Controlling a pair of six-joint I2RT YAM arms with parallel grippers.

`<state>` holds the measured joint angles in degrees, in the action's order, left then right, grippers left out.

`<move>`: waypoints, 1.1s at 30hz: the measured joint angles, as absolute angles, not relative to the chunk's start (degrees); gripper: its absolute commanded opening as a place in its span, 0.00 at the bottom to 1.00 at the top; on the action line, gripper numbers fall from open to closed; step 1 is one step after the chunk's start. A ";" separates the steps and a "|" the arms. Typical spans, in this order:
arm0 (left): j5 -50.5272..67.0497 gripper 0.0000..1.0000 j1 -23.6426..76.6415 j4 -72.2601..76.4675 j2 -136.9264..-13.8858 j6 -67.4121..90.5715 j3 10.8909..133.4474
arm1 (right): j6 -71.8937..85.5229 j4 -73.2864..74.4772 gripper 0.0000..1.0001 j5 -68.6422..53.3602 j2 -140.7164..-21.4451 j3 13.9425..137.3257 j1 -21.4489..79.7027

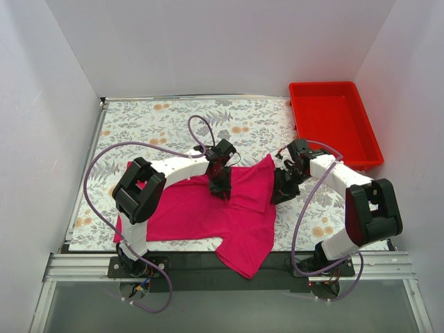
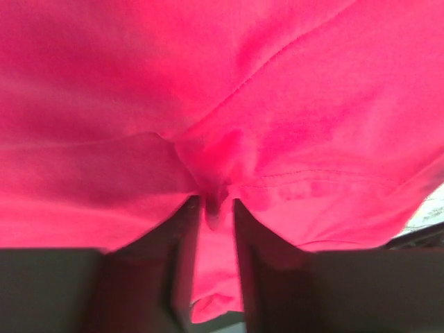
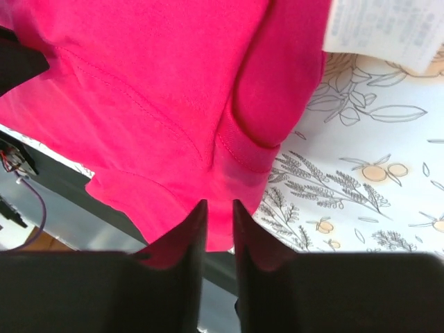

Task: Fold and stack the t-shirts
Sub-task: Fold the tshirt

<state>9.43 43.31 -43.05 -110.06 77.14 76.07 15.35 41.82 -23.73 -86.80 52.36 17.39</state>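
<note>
Bright even light, soft shadows, t-shirt (image 2: 291, 104) blurred close-up.

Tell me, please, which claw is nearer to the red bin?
Right. The right claw sits at the right edge of the t-shirt, just short of the near left corner of the red bin; the left claw is farther left, over the shirt's middle.

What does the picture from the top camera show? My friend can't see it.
A magenta-pink t-shirt lies on a flowery table, part of it hanging over the near edge. The left arm and right arm reach it with their jaws, over its middle and at its right edge. A red bin sits at the far right corner.
</note>
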 measured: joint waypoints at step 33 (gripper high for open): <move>-4.73 0.46 -2.02 -29.58 -101.49 76.44 63.48 | 26.74 19.59 0.40 -24.29 -106.85 71.22 7.73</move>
